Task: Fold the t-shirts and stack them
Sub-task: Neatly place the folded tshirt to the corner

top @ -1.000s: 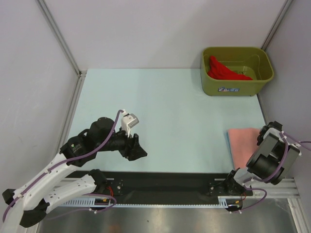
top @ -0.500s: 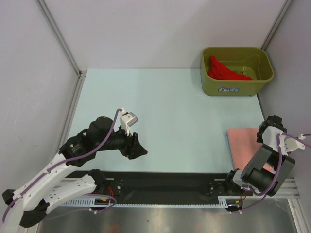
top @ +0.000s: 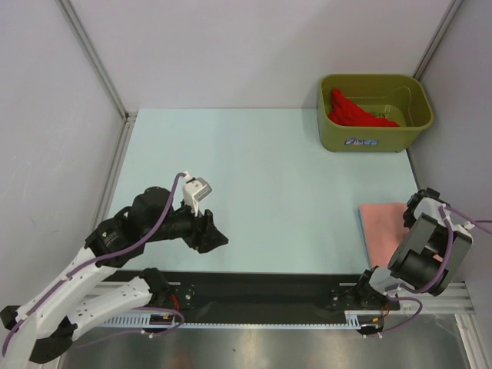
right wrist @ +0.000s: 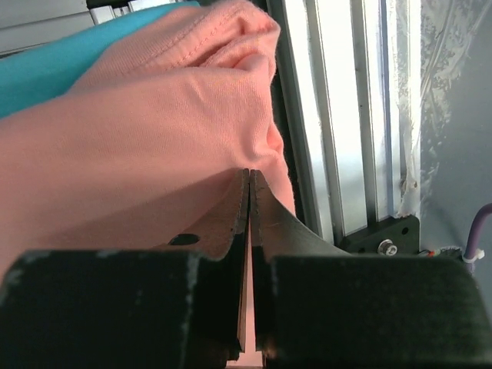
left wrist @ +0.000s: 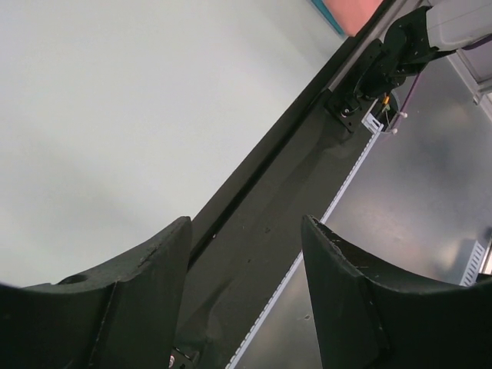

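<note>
A folded salmon-pink t-shirt (top: 382, 231) lies at the table's near right, with a turquoise-blue t-shirt edge (top: 360, 231) showing under it. My right gripper (top: 419, 204) is at the pink shirt's right edge. In the right wrist view its fingers are pressed together (right wrist: 250, 174), tips against the pink fabric (right wrist: 154, 115), nothing visibly pinched; the turquoise t-shirt (right wrist: 46, 69) shows at the upper left. A bright red t-shirt (top: 350, 111) lies bunched in the tub. My left gripper (top: 217, 235) hangs open and empty (left wrist: 246, 238) over the table's near edge, far from every shirt.
The olive-green tub (top: 377, 137) stands at the far right corner. A black rail (left wrist: 261, 231) and metal frame run along the near edge. Grey walls with metal posts (top: 92, 61) close in the left, back and right sides.
The right wrist swung out to the right and came back over the pink shirt's edge. The left arm drew slightly left. Both grippers kept their states.
</note>
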`<state>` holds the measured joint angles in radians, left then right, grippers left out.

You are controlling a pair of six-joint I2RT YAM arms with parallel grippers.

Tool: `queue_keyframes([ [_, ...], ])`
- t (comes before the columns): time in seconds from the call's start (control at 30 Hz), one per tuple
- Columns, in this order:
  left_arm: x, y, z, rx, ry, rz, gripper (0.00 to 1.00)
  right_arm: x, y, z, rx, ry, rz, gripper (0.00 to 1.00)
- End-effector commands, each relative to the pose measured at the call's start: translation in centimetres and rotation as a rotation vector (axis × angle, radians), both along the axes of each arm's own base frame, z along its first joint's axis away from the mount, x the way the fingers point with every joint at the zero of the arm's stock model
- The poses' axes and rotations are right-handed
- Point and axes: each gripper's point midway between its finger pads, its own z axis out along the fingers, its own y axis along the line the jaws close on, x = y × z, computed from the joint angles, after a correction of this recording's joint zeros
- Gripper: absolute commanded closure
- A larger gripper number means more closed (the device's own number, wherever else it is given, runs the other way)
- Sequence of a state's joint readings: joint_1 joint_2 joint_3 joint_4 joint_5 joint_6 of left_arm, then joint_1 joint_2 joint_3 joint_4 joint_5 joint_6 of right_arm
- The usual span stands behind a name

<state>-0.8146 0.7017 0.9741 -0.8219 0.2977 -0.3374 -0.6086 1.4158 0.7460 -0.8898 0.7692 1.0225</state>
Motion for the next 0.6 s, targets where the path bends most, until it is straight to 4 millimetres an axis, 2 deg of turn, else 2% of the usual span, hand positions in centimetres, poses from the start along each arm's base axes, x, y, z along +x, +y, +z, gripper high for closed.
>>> queue_keyframes([
  [0.0,0.7,0.8,2.6,-0.037,-0.058,0.058,0.36,0.0,-0.1,0.7,-0.023,-0.027,-0.037,1.00],
  [0.03,0.9,0.8,3.0,-0.042,-0.070,0.069,0.36,0.4,-0.4,1.6,-0.033,-0.040,-0.004,1.00],
  [0.1,1.6,1.1,3.5,-0.048,-0.095,0.110,0.35,2.6,-1.4,4.1,-0.063,-0.088,0.083,1.00],
  [0.17,2.2,1.5,3.8,-0.052,-0.103,0.161,0.35,6.6,-1.4,8.3,-0.108,-0.163,0.259,1.00],
  [0.2,2.5,1.8,3.8,-0.050,-0.110,0.187,0.35,8.4,-0.7,9.8,-0.120,-0.198,0.345,1.00],
  [0.23,2.9,2.4,3.7,-0.045,-0.113,0.234,0.34,11.1,1.2,12.7,-0.132,-0.258,0.481,1.00],
  [0.33,3.4,3.6,3.6,-0.046,-0.138,0.306,0.32,14.1,5.5,16.7,-0.146,-0.386,0.635,1.00],
  [0.37,3.8,4.0,3.6,-0.042,-0.150,0.334,0.32,15.4,9.2,18.2,-0.127,-0.463,0.763,1.00],
  [0.4,3.9,4.2,3.5,-0.037,-0.148,0.349,0.31,16.1,11.3,19.6,-0.108,-0.539,0.806,0.99],
  [0.47,4.2,4.5,3.2,-0.038,-0.131,0.394,0.30,17.0,16.6,20.5,0.014,-0.670,0.961,0.98],
  [0.5,4.2,4.6,3.2,-0.039,-0.124,0.404,0.30,16.8,20.6,20.9,0.091,-0.759,1.074,0.94],
  [0.57,4.5,4.7,2.6,-0.039,-0.101,0.438,0.29,16.0,26.1,20.3,0.282,-0.859,1.224,0.90],
])
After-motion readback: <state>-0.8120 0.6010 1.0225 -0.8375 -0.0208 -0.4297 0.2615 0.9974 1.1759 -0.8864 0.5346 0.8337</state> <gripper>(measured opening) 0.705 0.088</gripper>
